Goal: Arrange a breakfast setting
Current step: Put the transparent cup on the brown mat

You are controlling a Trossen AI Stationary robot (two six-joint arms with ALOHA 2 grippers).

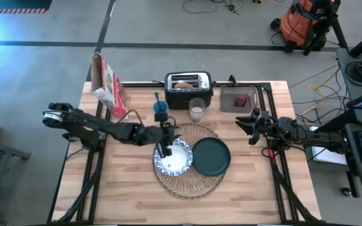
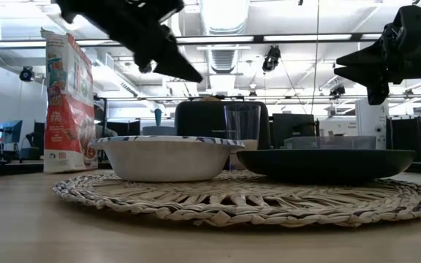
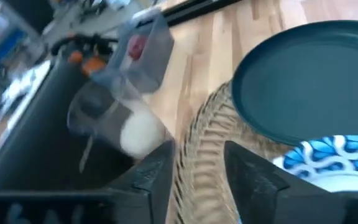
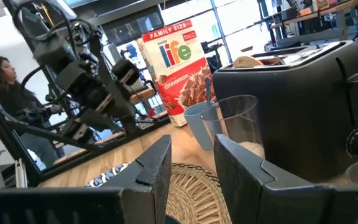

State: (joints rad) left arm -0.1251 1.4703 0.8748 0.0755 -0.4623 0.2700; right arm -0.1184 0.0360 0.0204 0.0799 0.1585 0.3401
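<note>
A round woven placemat [image 1: 190, 182] lies mid-table. On it rest a blue-and-white bowl [image 1: 173, 162] and, to its right, a dark teal plate [image 1: 212, 157]. A glass of milk [image 1: 197, 110] stands just beyond the mat. A small dark-red item [image 1: 241, 100] lies in a clear container at the back right. My left gripper [image 1: 164, 149] hovers open above the bowl's left side, with nothing between its fingers [image 3: 157, 174]. My right gripper [image 1: 251, 123] waits open at the table's right, clear of everything.
A black-and-silver toaster [image 1: 188, 86] stands at the back centre. A small blue cup [image 1: 161, 108] with a thin handle sticking up from it is left of the glass. A cereal box [image 1: 109, 85] stands at the back left. Bare wood lies along the near edge.
</note>
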